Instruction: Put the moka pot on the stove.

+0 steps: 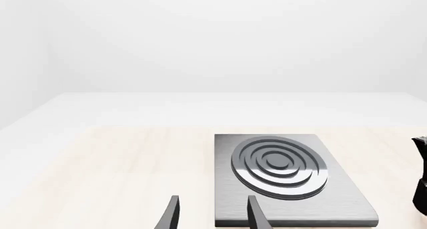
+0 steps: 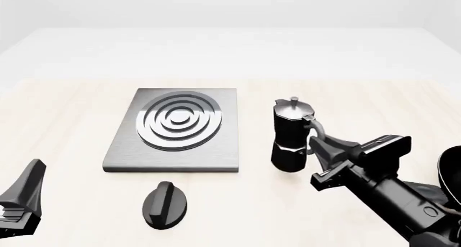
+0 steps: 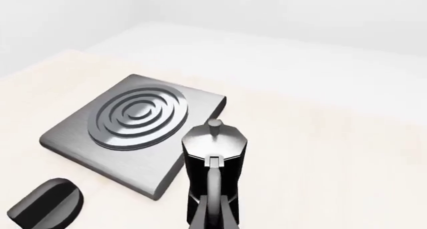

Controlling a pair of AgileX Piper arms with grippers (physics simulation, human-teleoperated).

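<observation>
The moka pot stands upright on the table just right of the stove, its handle pointing toward my right arm. My right gripper is open, with one finger above and one below the handle's level, close behind the handle and not closed on it. In the right wrist view the pot fills the lower middle, with the stove beside it; my fingers do not show there. My left gripper is open and empty at the near left, in front of the stove. The pot's edge shows in the left wrist view.
A black oval knob lies on the table in front of the stove, also in the right wrist view. The rim of a black pan shows at the right edge behind my right arm.
</observation>
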